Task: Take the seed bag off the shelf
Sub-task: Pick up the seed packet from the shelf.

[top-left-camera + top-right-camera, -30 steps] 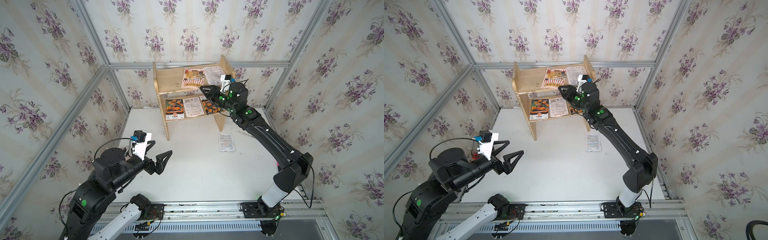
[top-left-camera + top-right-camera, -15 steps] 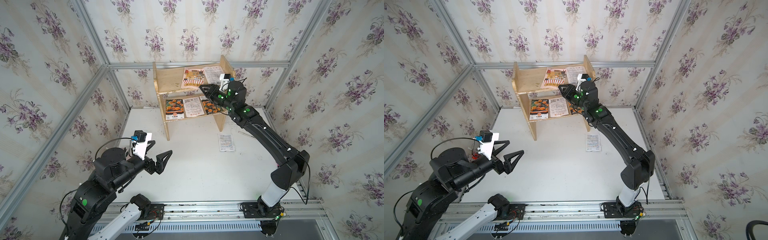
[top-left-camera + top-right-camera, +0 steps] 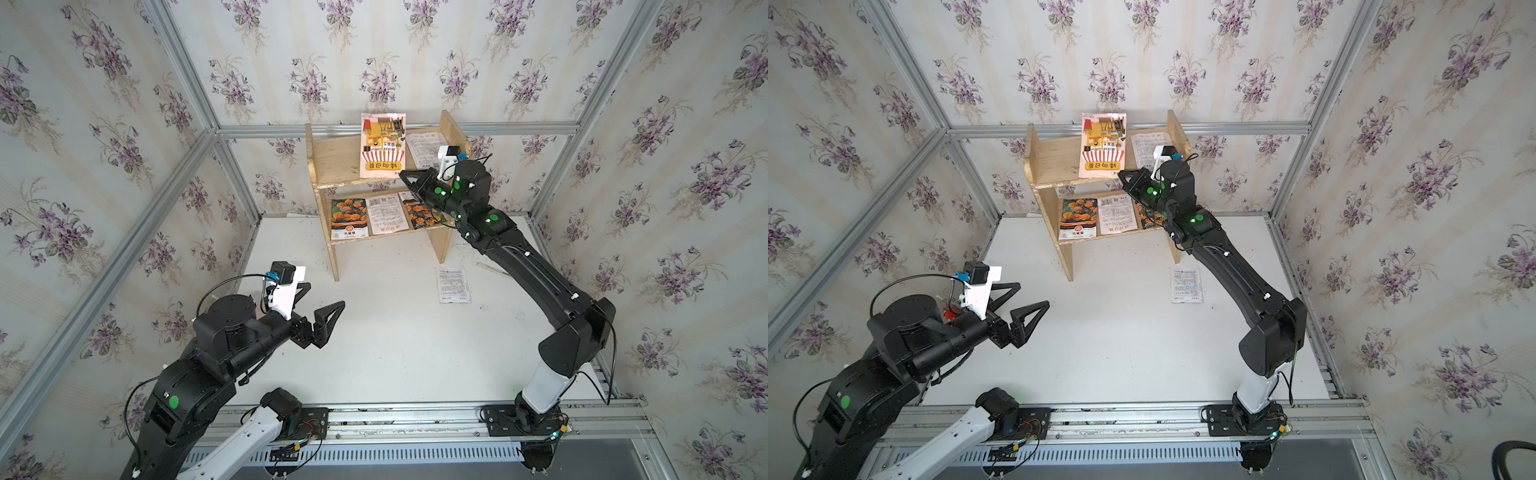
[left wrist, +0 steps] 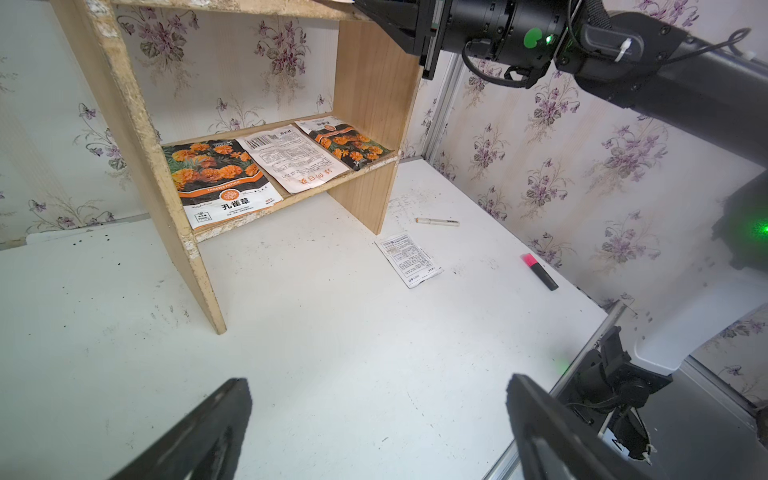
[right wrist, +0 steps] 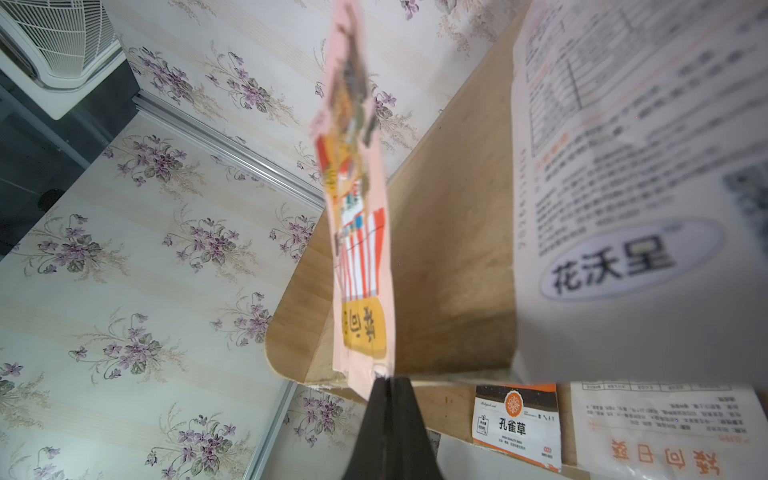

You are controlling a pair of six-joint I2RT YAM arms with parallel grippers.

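Seed bag (image 5: 359, 249), corner pinched — right fingers (image 5: 374, 424), seen from wrist

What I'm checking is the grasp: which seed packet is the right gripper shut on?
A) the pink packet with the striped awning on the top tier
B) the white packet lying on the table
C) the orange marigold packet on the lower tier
A: in the right wrist view the right gripper pinches an edge of the pink packet at the front of the top tier of the shelf.
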